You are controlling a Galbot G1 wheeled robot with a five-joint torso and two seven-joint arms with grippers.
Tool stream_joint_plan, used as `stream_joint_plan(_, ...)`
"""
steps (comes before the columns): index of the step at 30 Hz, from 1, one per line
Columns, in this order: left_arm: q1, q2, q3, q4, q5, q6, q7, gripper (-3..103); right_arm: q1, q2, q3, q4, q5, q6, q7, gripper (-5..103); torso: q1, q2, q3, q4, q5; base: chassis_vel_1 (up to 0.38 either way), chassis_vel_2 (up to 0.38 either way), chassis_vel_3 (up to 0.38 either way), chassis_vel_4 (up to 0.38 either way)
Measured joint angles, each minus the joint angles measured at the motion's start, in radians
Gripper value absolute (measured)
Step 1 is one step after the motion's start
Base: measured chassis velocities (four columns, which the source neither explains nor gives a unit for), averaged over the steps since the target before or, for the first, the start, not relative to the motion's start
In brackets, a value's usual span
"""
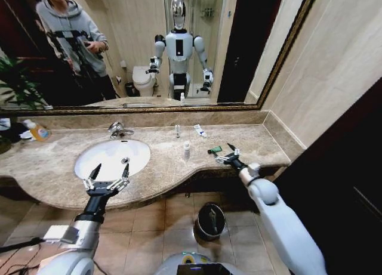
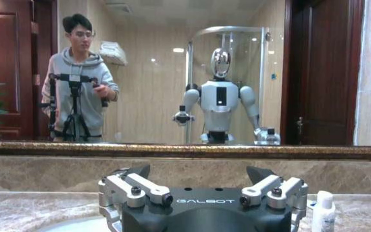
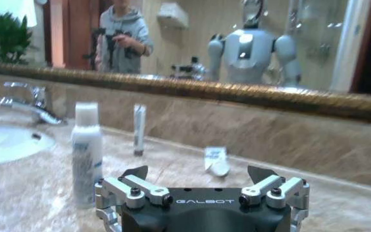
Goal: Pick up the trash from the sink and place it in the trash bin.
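Small round black trash bin (image 1: 210, 221) stands on the floor tiles. Right gripper (image 1: 229, 155), fingers spread, empty, hovers beside the short green tube (image 1: 215, 150) on the beige marble counter (image 1: 161, 167); left gripper (image 1: 108, 175), fingers spread, overhangs the white oval sink (image 1: 95, 158).

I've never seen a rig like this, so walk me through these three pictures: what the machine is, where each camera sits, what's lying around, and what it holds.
It is a two-armed wheeled robot facing a bathroom mirror. One picture looks down from its head; the other two come from cameras on its wrists. The left claw hovers open at the front edge of the sink. The right claw is open over the marble counter, beside a short green tube. Also standing or lying there: a tiny white bottle, a clear vial and a white tube. The trash bin sits on the floor. Nothing is held.
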Motion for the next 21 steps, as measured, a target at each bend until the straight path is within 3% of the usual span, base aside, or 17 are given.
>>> stream_joint_plan(7,0.0,0.0,0.0,0.0,0.0,0.0,0.0,100,0.098,0.045,-0.092,-0.151,-0.024,0.026,0.001,100,0.0,0.0,0.0,0.0,0.0002,0.0,0.0,0.0,0.0)
stream_joint_plan(21,0.0,0.0,0.0,0.0,0.0,0.0,0.0,100,0.165,0.061,-0.081,-0.289,-0.018,0.049,0.0,100,0.0,0.0,0.0,0.0,0.0002,0.0,0.0,0.0,0.0)
